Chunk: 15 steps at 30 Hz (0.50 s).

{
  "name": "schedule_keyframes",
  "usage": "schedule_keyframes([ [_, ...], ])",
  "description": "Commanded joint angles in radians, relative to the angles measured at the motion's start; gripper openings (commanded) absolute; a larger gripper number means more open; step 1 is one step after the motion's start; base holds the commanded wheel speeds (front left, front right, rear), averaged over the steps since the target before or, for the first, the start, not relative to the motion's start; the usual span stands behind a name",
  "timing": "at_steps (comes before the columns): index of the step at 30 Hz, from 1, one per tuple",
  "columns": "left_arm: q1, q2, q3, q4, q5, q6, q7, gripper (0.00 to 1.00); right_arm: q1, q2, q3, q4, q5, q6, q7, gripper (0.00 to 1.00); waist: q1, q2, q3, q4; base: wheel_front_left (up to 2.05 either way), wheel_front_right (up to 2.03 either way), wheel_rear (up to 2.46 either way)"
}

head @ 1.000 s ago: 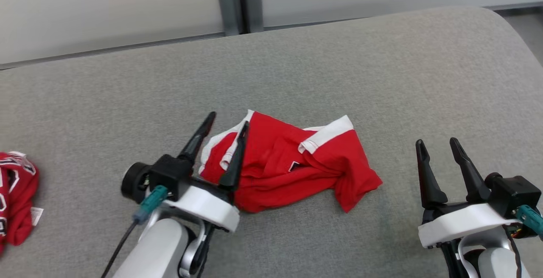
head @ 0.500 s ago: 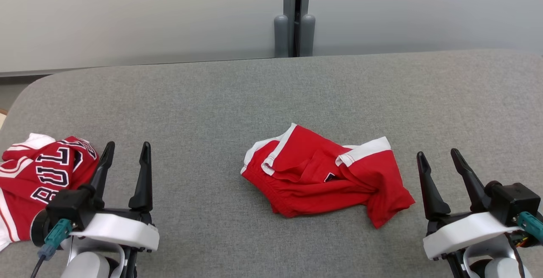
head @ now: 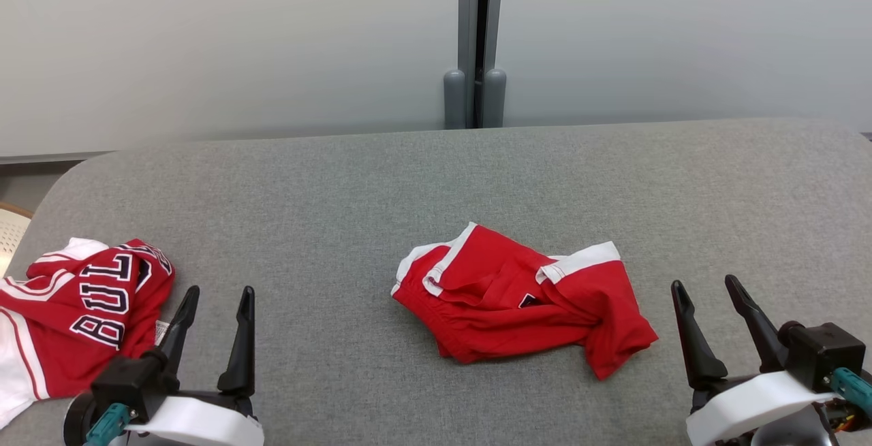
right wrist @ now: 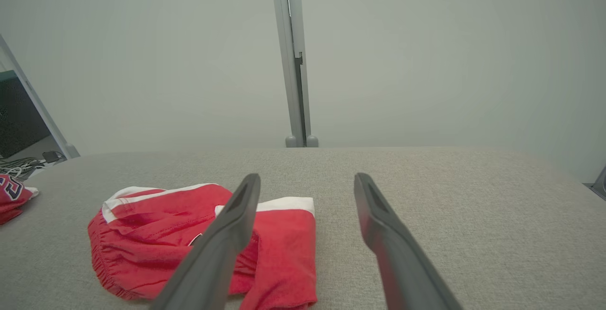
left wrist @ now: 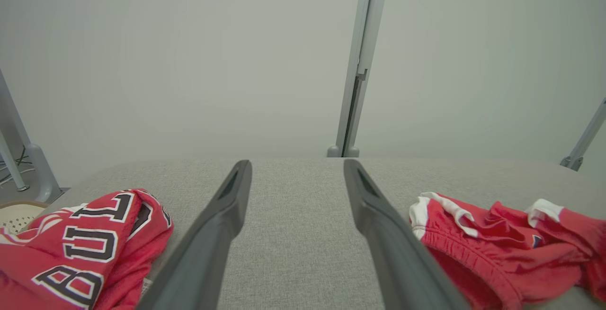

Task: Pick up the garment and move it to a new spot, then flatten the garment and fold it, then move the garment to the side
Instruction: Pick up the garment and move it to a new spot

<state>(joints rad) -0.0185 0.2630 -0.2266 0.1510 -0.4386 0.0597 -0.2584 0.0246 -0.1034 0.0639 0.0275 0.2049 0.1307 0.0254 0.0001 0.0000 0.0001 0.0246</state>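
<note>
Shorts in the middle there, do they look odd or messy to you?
Yes. The shorts lie crumpled in the middle, bunched and twisted, not flat or folded. The jersey at the left edge is heaped too. Nothing looks torn or spilled.

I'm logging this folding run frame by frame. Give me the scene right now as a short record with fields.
surface: grey fabric-covered table
centre garment: red shorts with white trim, crumpled, not folded, lying mid-table
other garment: red jersey with dark lettering, bunched at the table's left end
left gripper: open, empty, beside the jersey
right gripper: open, empty, right of the shorts and apart from them
</note>
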Motion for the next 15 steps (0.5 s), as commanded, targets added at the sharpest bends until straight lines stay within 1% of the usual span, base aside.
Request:
schedule_keyframes([
  [1,0.015,0.002,-0.002,-0.006,-0.002,0.005,0.004,1.00,0.016,-0.006,-0.005,-0.007,-0.001,0.000,0.008,1.00,-0.0001,0.0000,-0.005,0.000,0.00,0.00,0.00],
  [15,0.023,0.011,-0.015,-0.025,-0.007,0.015,0.026,1.00,0.025,0.001,-0.011,-0.026,-0.004,0.000,0.021,1.00,-0.0001,0.0000,-0.004,0.001,0.00,0.00,0.00],
])
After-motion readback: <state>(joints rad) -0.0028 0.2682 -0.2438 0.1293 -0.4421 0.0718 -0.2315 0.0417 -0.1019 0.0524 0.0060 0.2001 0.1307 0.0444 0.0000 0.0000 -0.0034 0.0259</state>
